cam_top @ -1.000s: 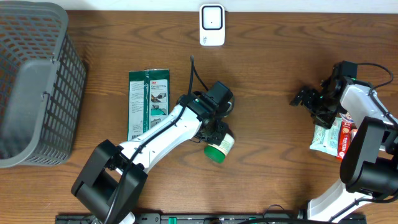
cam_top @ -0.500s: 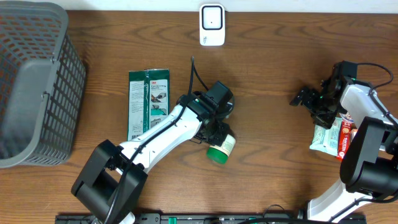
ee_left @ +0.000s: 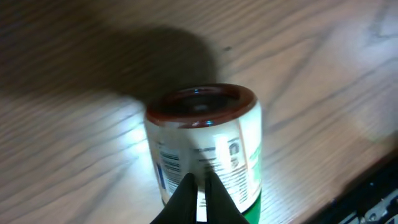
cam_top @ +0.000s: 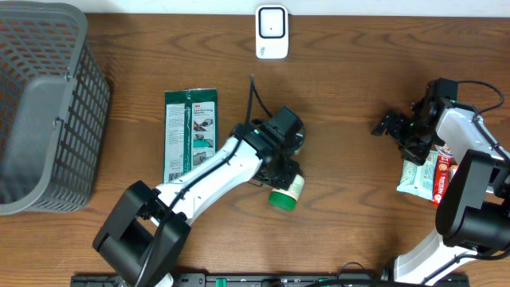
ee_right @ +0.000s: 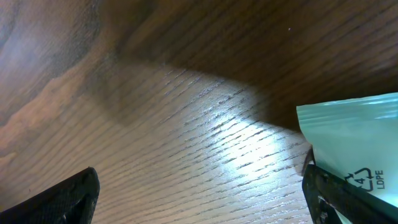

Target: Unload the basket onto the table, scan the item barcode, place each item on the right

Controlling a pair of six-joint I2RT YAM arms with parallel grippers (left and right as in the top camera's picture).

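left arm reaches across the middle of the table (cam_top: 351,207), and the left gripper (cam_top: 282,170) has its fingers pressed together with nothing between them. in the wrist view the dark fingertips (ee_left: 186,196) meet in a point right over the label of the white bottle (ee_left: 208,152); i cannot tell whether they touch it. the bottle lies on its side on the wood, its reddish-brown rimmed end toward the camera, small print running along the label. from overhead the bottle (cam_top: 285,192) sits just below the gripper, green cap pointing toward the near edge, well apart from the white scanner (cam_top: 272,32) up at the far edge. a green flat package (cam_top: 190,131) lies left of the arm, and a grey mesh basket (cam_top: 48,112) fills the far left corner. over on the right, the right gripper (cam_top: 390,126) hangs with its jaws spread wide and holding nothing; its wrist view shows bare wood between the fingers (ee_right: 68,196) and the corner of a pale green pouch (ee_right: 357,143) at the right edge. beside that pouch lies a red pack (cam_top: 443,177).
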